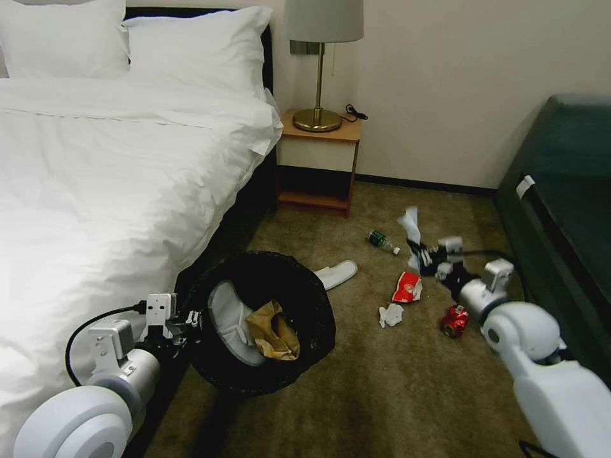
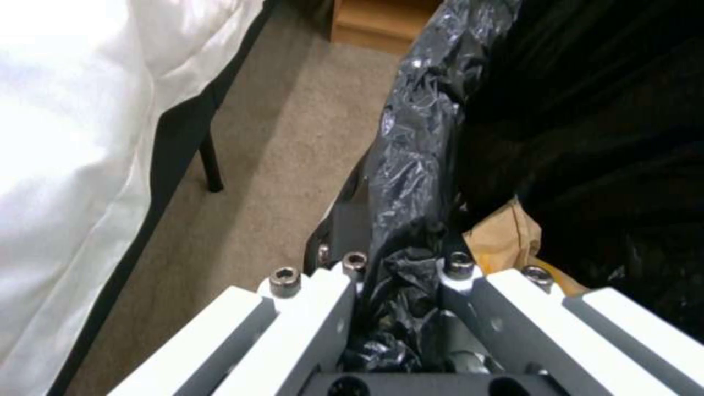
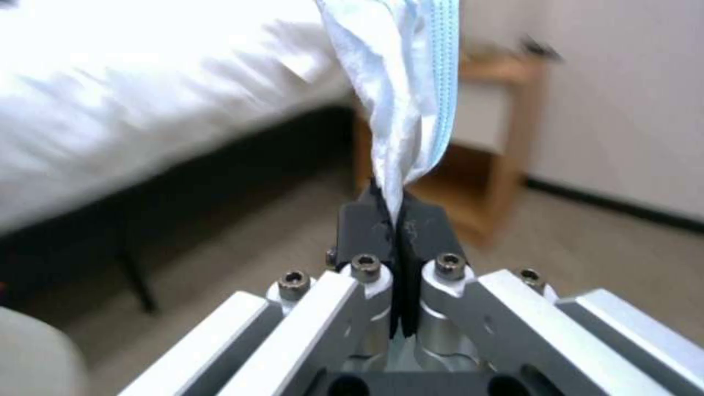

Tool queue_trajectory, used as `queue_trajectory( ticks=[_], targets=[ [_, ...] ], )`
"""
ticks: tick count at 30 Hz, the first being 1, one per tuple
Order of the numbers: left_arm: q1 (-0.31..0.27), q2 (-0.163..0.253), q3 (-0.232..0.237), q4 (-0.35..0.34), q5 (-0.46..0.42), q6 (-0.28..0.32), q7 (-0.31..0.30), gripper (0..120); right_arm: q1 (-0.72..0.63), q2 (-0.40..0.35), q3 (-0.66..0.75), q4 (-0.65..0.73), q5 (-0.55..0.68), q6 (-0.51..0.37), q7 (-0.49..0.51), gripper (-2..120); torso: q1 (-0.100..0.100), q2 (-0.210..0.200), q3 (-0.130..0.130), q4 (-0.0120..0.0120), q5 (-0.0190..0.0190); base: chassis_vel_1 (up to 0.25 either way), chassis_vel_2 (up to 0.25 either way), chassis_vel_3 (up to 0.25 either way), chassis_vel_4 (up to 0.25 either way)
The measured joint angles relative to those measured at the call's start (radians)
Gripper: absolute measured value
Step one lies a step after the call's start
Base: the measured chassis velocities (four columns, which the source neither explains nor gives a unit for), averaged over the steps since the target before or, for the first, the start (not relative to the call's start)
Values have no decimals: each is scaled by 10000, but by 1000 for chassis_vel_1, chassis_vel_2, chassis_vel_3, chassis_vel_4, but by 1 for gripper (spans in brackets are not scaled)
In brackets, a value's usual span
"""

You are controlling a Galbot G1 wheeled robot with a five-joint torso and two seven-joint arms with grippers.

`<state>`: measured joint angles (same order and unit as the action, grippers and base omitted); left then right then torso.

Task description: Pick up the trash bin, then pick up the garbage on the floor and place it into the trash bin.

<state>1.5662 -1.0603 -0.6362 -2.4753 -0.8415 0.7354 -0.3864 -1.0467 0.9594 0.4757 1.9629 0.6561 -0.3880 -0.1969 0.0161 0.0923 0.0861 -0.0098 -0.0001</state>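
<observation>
Clamping my left gripper [image 2: 400,264] on the trash bin's [image 1: 318,331] crinkled glossy bag rim, right gripper [image 3: 396,220] pinching pleated white-and-blue face mask [image 3: 400,82], above brown carpet [image 1: 394,381].

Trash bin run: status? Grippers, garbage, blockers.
Left gripper shut on trash bin rim, bin held by the bed. Right gripper shut on face mask, lifted off carpet. Can, wrapper, tissue on floor. No blockers.

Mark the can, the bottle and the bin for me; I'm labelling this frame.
can [image 1: 454,320], head view, its crushed red side.
bottle [image 1: 380,240], head view, its green body.
bin [image 1: 318,299], head view, its bag-lined rim.
</observation>
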Motion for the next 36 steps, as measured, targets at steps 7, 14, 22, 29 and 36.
queue_trajectory(
  ticks=[7,14,22,29,36],
  targets=[
    [3,14,108,9,76,0,56,2,875,-17,-1209,1299,790,-565,-19,0,0,0,1,1,-1,0,0,0,0],
    [-75,104,195,34,94,0,117,2,1272,-120,-3079,2441,1269,-902,191,0,0,0,0,0,-1,0,0,0,0],
    [-178,118,269,92,54,0,120,2,1336,-26,-4430,2793,1201,-1033,501,0,0,0,0,0,0,0,0,0,0],
    [-191,160,242,103,0,0,121,2,1068,-90,-4839,2935,1004,-1118,585,0,0,0,0,0,1,0,0,0,0],
    [-262,185,232,131,-68,0,120,2,975,-97,-4855,2885,697,-1141,867,23,0,0,0,-1,1,0,0,0,0]
  ],
)
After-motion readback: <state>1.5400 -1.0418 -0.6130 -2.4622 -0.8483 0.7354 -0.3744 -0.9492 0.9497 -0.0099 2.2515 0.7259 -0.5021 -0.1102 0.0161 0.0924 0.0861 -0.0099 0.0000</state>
